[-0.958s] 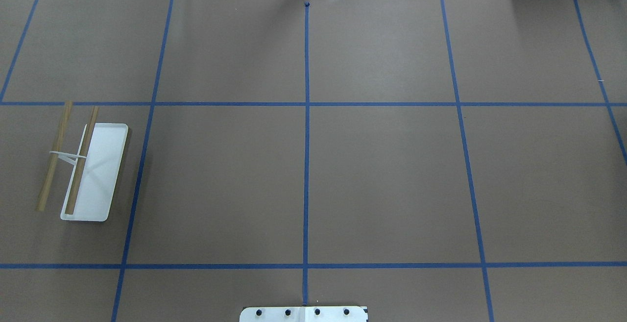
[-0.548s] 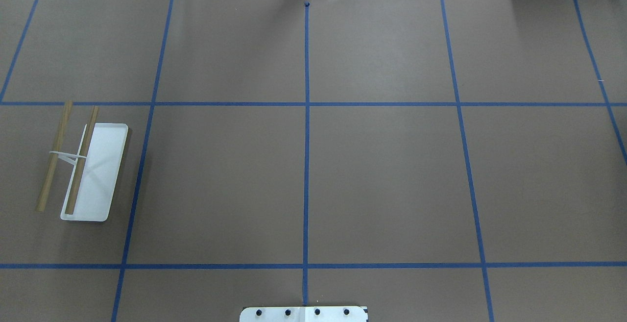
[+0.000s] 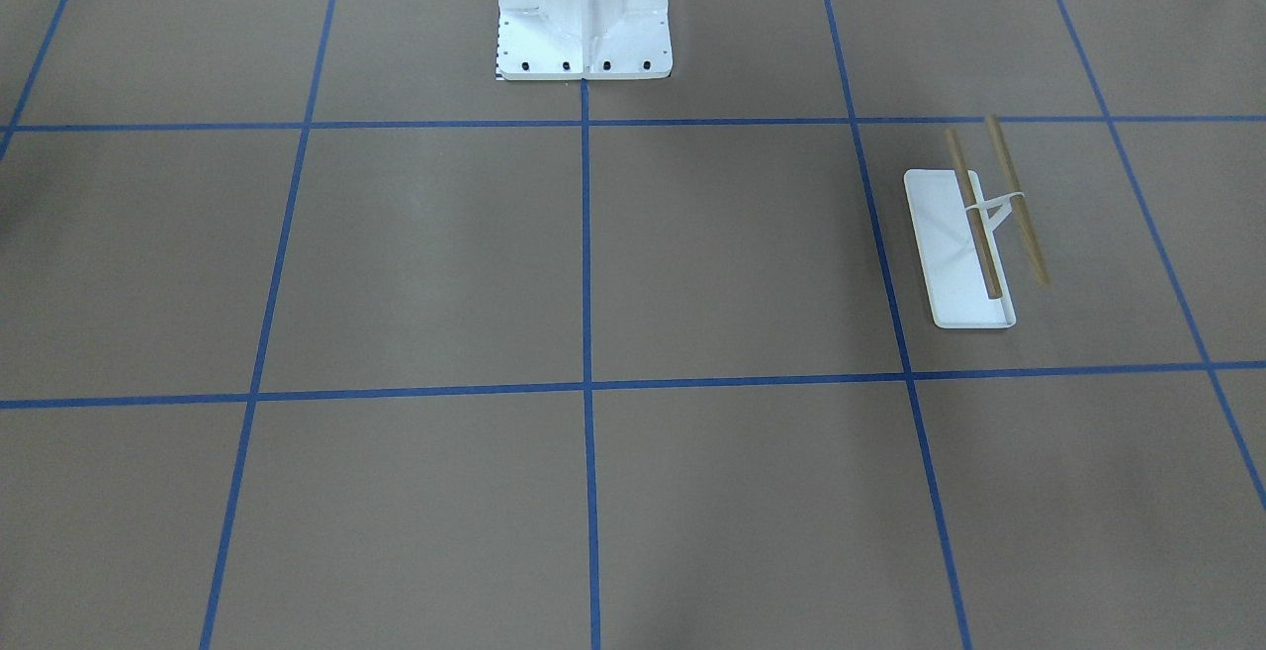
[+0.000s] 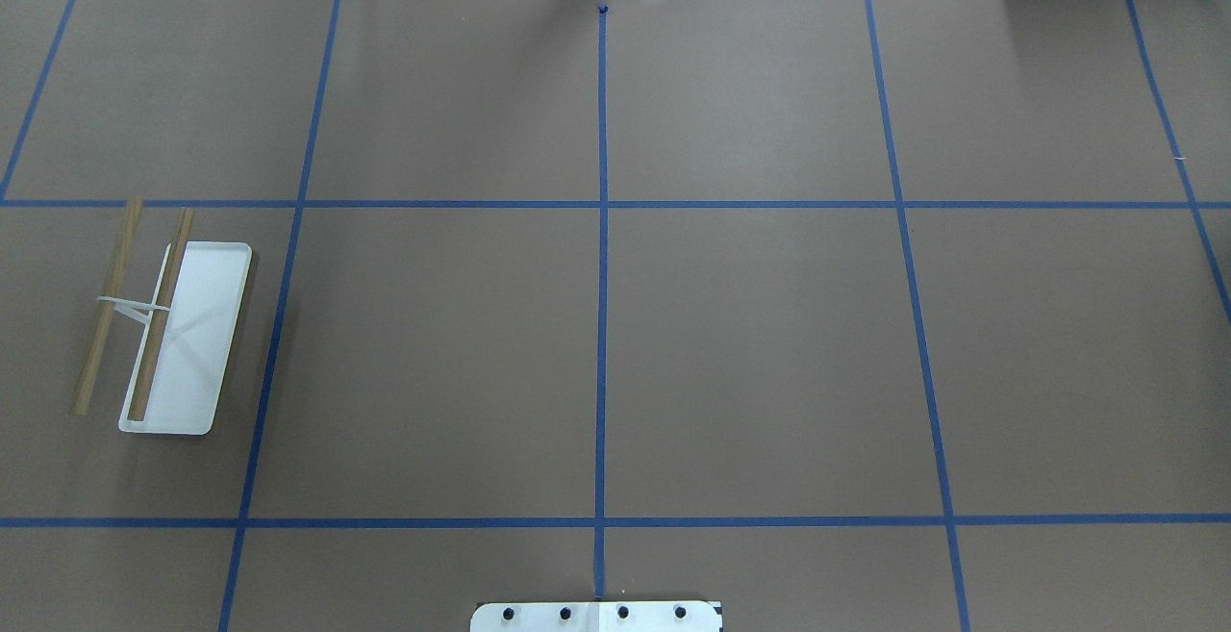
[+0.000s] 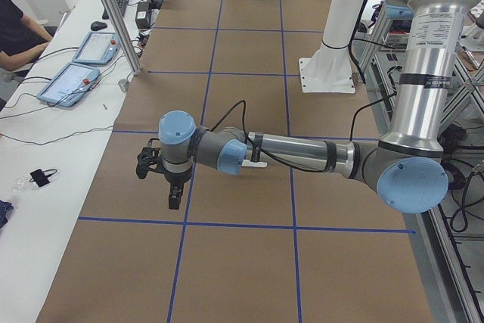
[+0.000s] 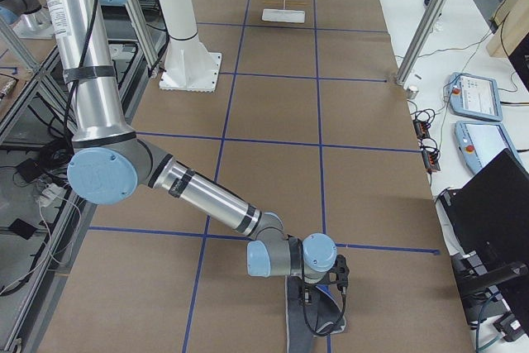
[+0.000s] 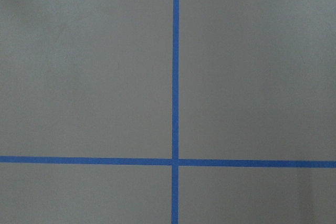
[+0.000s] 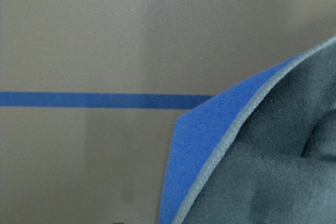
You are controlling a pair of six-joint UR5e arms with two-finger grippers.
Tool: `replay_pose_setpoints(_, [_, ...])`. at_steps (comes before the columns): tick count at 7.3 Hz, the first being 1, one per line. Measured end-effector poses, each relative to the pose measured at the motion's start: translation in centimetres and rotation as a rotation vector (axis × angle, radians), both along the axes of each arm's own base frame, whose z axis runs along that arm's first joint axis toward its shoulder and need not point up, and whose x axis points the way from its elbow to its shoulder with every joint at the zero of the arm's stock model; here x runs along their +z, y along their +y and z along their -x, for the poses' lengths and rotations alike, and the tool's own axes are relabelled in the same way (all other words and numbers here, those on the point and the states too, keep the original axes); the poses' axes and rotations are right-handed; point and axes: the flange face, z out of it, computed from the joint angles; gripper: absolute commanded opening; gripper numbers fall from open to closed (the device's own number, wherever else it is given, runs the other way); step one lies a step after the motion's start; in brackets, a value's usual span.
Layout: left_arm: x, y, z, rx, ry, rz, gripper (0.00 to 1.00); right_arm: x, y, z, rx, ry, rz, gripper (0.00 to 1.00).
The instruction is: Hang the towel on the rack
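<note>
The rack (image 4: 197, 339), a white tray base with two tan wooden rods, stands bare on the table's left side; it also shows in the front view (image 3: 954, 254) and far off in the right exterior view (image 6: 283, 7). The towel (image 8: 210, 150) fills the right wrist view's lower right: royal blue with a pale-grey stitched edge, one flap folded over. In the right exterior view it lies dark on the table (image 6: 304, 324) right under my right gripper (image 6: 331, 283). My left gripper (image 5: 160, 181) hovers over bare paper. I cannot tell whether either gripper is open or shut.
The white bolted pedestal (image 3: 584, 17) stands at the robot's side of the table. Brown paper with blue tape lines (image 7: 175, 77) covers the table. An operator (image 5: 19, 32) and tablets (image 5: 76, 81) are at a side bench, with metal posts (image 6: 430, 18) nearby.
</note>
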Motion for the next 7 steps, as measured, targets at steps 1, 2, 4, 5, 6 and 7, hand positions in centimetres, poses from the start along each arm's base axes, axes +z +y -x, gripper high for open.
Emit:
replay_pose_setpoints(1, [0.0,-0.1,0.0,0.000,-0.001,0.000,0.99,0.0,-0.1,0.1,0.003,0.000,0.004,0.00])
replay_pose_setpoints(2, [0.0,-0.2,0.0,0.000,-0.001,0.001,0.98,0.0,-0.1,0.1,0.005,-0.001,0.007,0.00])
replay_pose_setpoints(4, [0.1,-0.2,0.0,0.000,0.000,0.003,0.98,-0.7,-0.5,0.3,0.011,-0.025,0.005,0.00])
replay_pose_setpoints(5, [0.0,-0.3,0.0,0.000,0.000,0.002,0.98,-2.0,-1.4,0.5,0.024,-0.052,-0.005,0.00])
replay_pose_setpoints(6, [-0.3,-0.5,0.0,-0.001,0.000,-0.003,0.98,-4.3,-2.8,0.7,0.032,-0.076,-0.035,0.00])
replay_pose_setpoints(7, [-1.0,-1.1,-0.1,-0.004,0.000,-0.012,0.98,-7.3,-4.4,0.7,0.038,-0.092,-0.087,0.00])
